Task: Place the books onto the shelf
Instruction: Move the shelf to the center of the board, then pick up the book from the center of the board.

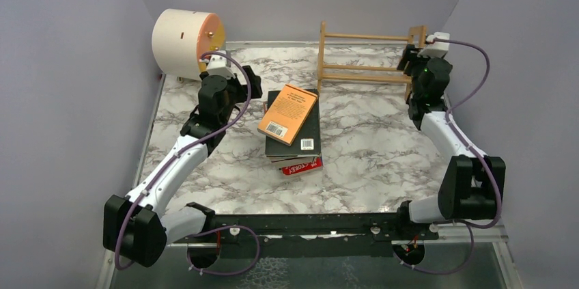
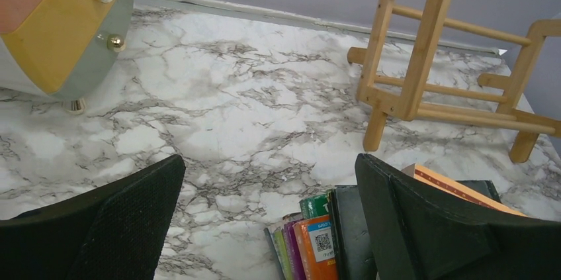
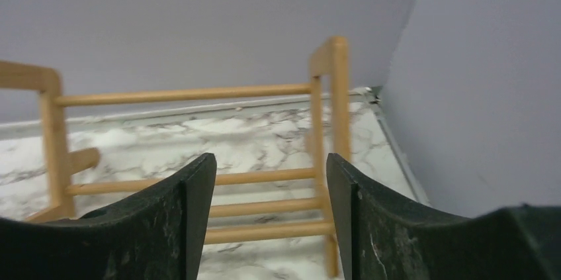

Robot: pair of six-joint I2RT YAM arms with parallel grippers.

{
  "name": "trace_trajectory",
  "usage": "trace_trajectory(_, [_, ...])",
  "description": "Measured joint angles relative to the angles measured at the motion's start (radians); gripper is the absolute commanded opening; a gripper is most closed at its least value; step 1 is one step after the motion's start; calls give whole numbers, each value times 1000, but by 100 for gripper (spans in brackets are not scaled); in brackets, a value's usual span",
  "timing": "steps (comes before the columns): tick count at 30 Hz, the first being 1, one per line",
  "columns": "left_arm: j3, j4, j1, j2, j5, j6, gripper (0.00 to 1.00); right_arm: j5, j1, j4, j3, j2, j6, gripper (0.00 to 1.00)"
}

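books (image 1: 300,140) stacked mid-worktop (image 1: 375,152), none on the shelf (image 1: 365,67) at the far edge. left pincer (image 2: 270,181), apart and empty, hovers beside the stack; right pincer (image 3: 271,184), likewise apart, faces the shelf. next: close on the orange top book (image 1: 288,113).

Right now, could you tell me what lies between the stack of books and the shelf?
Only bare marble tabletop separates the stack of books from the shelf; the top external view shows it.

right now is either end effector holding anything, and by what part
Nothing is held: the left end effector and right end effector both stand open and empty.
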Motion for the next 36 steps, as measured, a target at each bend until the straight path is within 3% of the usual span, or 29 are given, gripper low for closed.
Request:
trace_trajectory(6, [-14,13,0,-48,-10,-26,99,19,161,-272,151,-4,64,62])
trace_trajectory(13, [4,-37,0,-96,6,-34,99,-236,190,-448,138,-121,264,67])
trace_trajectory(17, [25,-95,0,-107,35,-34,99,-314,268,-520,115,-199,316,68])
trace_trajectory(18, [33,-113,0,-106,42,-34,99,-323,289,-535,115,-208,322,86])
trace_trajectory(19, [40,-129,0,-105,51,-33,97,-332,314,-551,115,-213,330,98])
trace_trajectory(20, [48,-145,0,-103,60,-32,95,-343,331,-566,115,-216,343,100])
trace_trajectory(25, [63,-190,-2,-99,100,-26,82,-435,386,-585,74,-249,375,100])
trace_trajectory(26, [63,-195,-2,-99,109,-25,85,-457,386,-567,46,-270,386,100])
trace_trajectory(27, [63,-198,-3,-101,118,-25,96,-482,387,-542,8,-296,402,100])
trace_trajectory(28, [61,-198,-4,-105,129,-25,99,-500,387,-524,-17,-315,417,100])
trace_trajectory(36, [59,-204,-5,-152,200,-26,99,-673,387,-446,-35,-304,513,97])
